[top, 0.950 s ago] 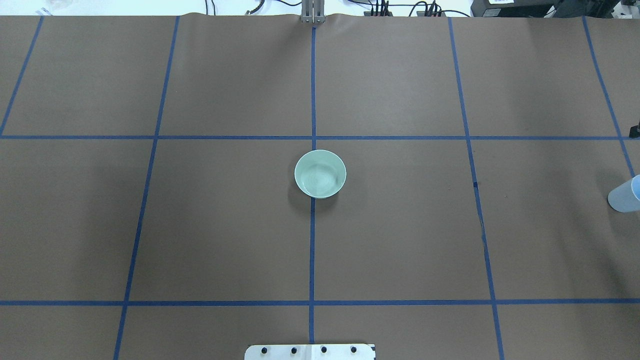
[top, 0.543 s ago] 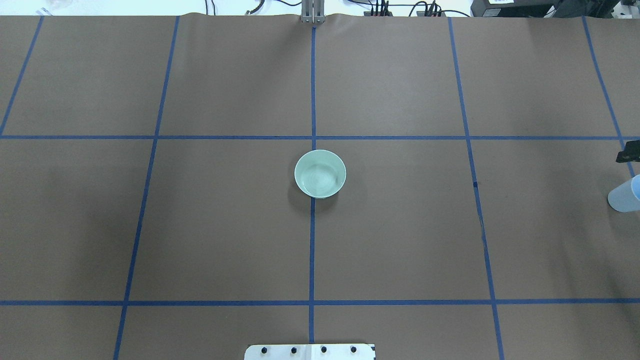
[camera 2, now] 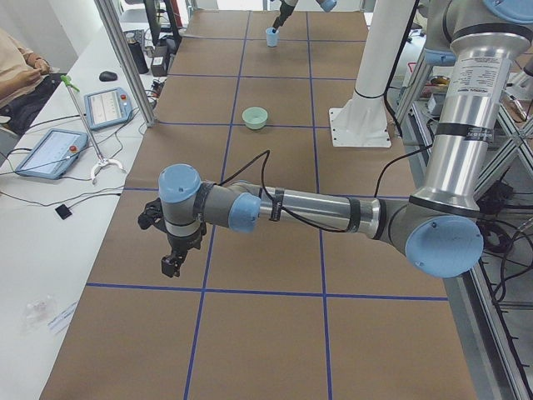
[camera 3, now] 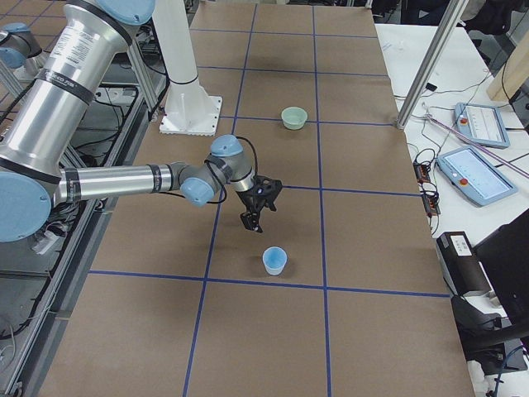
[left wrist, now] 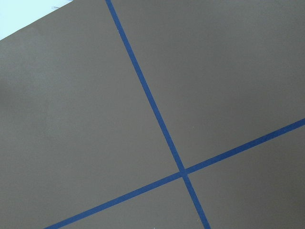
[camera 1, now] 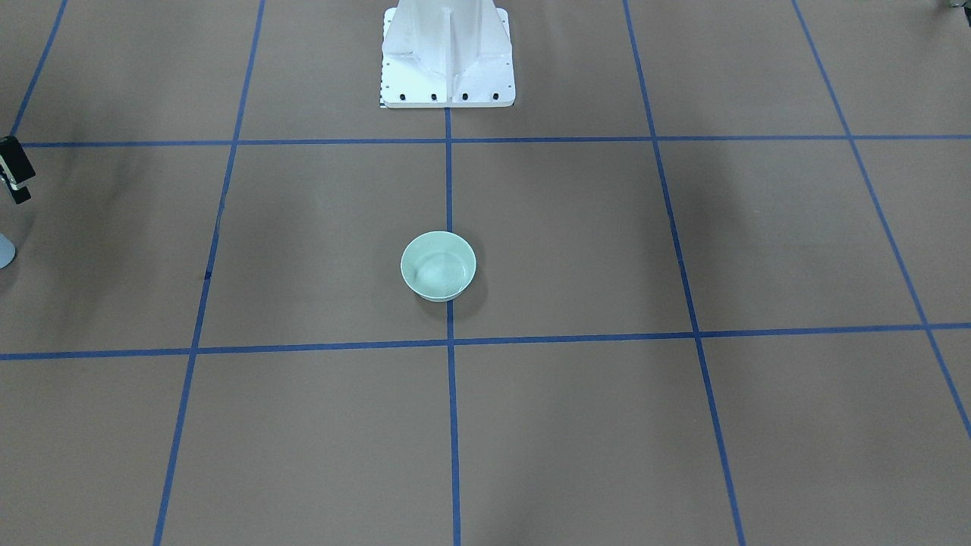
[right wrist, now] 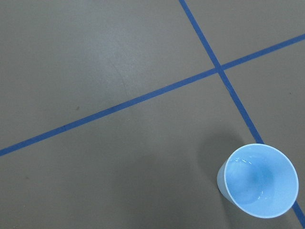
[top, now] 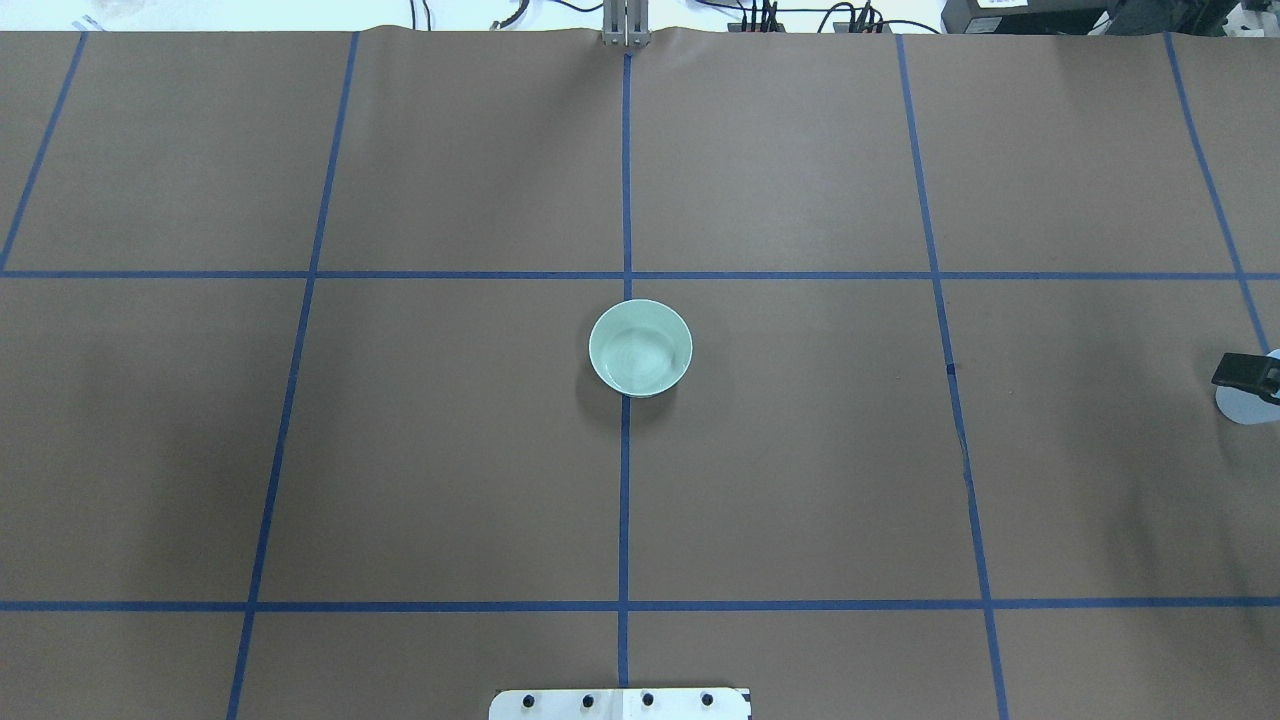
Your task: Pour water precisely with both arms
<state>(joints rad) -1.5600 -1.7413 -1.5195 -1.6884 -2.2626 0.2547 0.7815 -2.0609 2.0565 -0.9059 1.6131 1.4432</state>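
A pale green bowl (top: 640, 348) stands at the table's centre, on the middle blue tape line, also seen as the bowl (camera 1: 438, 265). A light-blue cup (camera 3: 274, 260) stands upright and free near the table's right end. Faint white glints inside the cup (right wrist: 259, 181) are all that shows of the water. My right gripper (camera 3: 257, 210) hovers just beside and above the cup, fingers apart and holding nothing; only its tip (top: 1245, 372) enters the overhead view. My left gripper (camera 2: 172, 257) hangs over bare table at the left end; it is open.
The white pedestal (camera 1: 447, 61) stands at the robot side of the table. Blue tape lines (top: 625, 500) divide the brown cover into squares. Tablets (camera 2: 48, 152), a seated person and control pendants (camera 3: 473, 174) lie past the far edge.
The right gripper has slid along the right edge toward the robot side and now overlaps the cup's top in the overhead view. The bowl and cup have not moved.
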